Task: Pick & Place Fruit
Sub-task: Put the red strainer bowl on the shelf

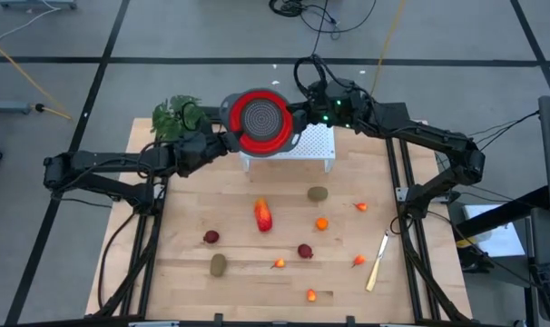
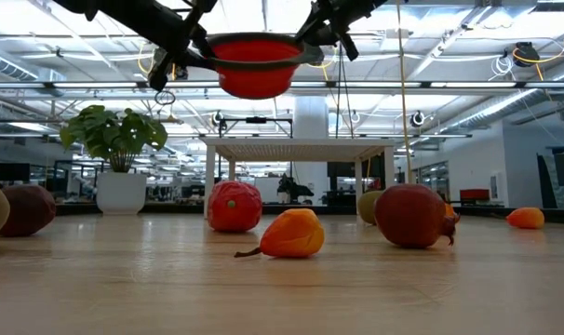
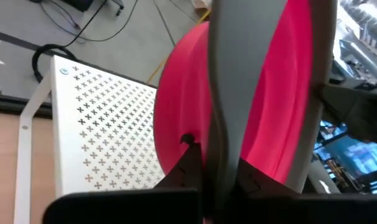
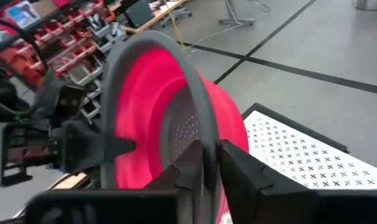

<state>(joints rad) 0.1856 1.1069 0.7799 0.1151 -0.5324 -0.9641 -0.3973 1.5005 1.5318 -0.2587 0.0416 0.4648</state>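
None of the fruit is placed yet; my left claw and right claw both pinch the red colander's rim above the counter.

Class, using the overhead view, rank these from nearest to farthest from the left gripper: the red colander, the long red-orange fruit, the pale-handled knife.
1. Red colander with grey rim: held at its rim by the left gripper.
2. Long red-orange fruit: mid-table.
3. Pale-handled knife: near the table's right edge.
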